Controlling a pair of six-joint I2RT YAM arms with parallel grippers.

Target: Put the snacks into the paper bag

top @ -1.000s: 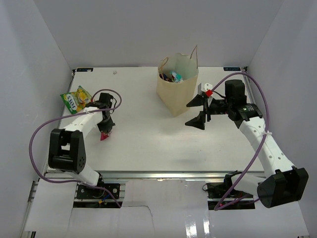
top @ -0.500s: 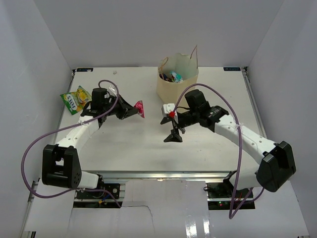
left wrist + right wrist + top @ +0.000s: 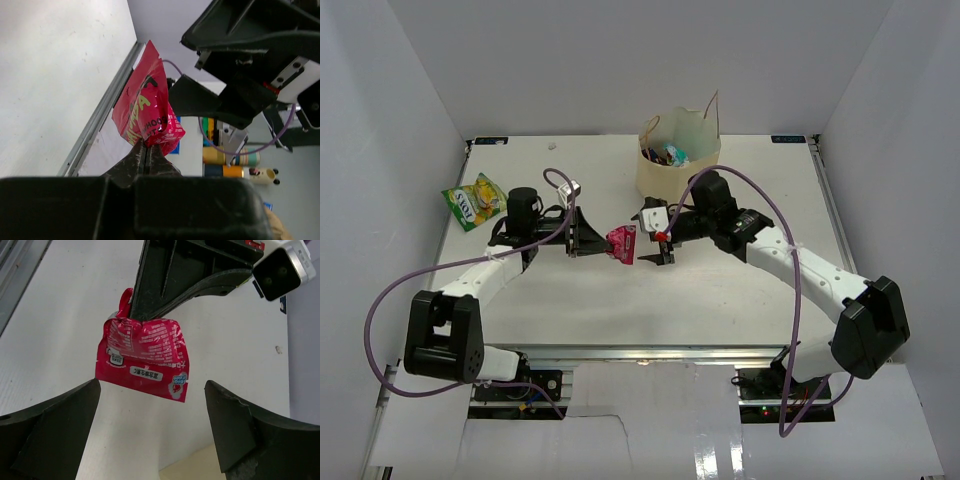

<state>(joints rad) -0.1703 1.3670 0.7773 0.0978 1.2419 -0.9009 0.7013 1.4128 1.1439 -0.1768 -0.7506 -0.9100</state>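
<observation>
We are pinching one end of the red packet (image 3: 622, 243) in our closed left gripper (image 3: 604, 245) above the table (image 3: 720, 290) near the paper bag (image 3: 675, 185), its length pointing right toward our wide-open, empty right gripper (image 3: 653, 238), both grippers having drawn together since a half-second earlier.

L end effector (image 3: 133, 312) pinches red pkt (image 3: 145, 362).

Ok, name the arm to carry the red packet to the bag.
Right: the open right end effector flanks the red packet pinched by the left end effector and sits nearer the paper bag.
</observation>
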